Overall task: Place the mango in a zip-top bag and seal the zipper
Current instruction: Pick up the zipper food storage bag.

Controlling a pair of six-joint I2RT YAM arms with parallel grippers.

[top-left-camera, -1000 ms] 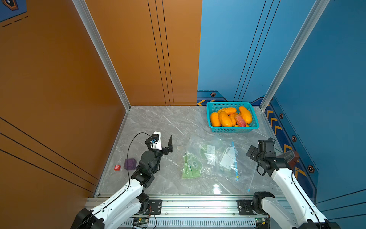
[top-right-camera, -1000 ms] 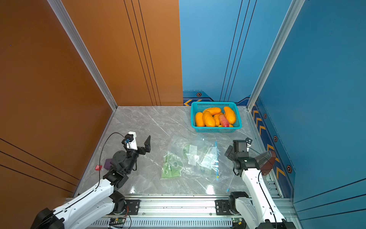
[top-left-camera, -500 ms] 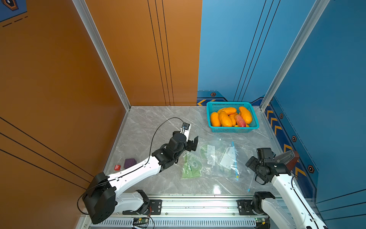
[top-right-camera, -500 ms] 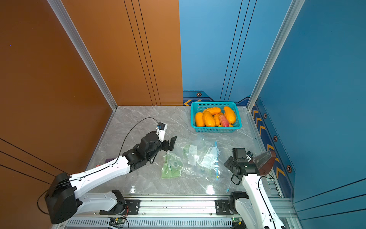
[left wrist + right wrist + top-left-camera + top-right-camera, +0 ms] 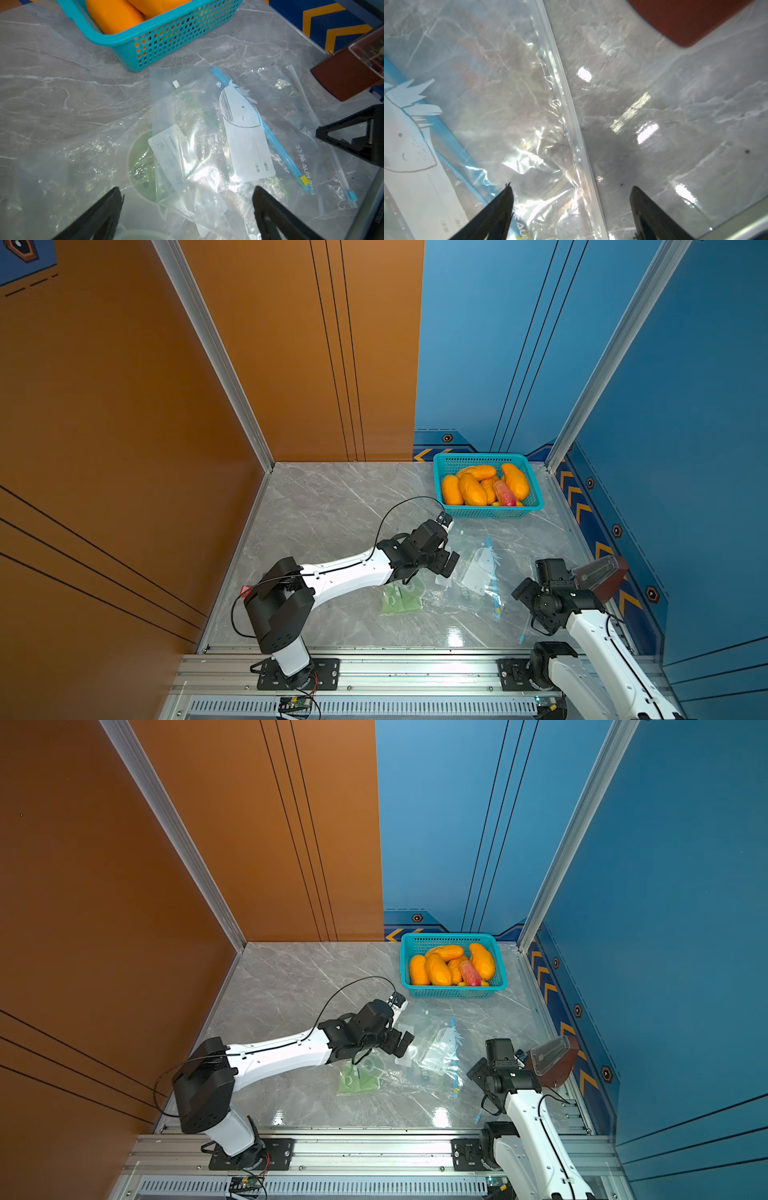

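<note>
Over the zip-top bags (image 5: pixel 245 135) both jaws gape empty; only the right wrist view shows its pair straddling a zipper (image 5: pixel 572 116).

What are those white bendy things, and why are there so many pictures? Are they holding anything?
Those are two robot arms, each ending in a claw. Two pictures look down from above at the whole grey table; the other two come from little cameras on the wrists, peeking past each claw. On the table sit a blue basket of mangoes and a heap of clear zip-top bags. The left claw hangs open over the bags, and the right claw is open above one bag's edge. Neither holds anything yet.
</note>
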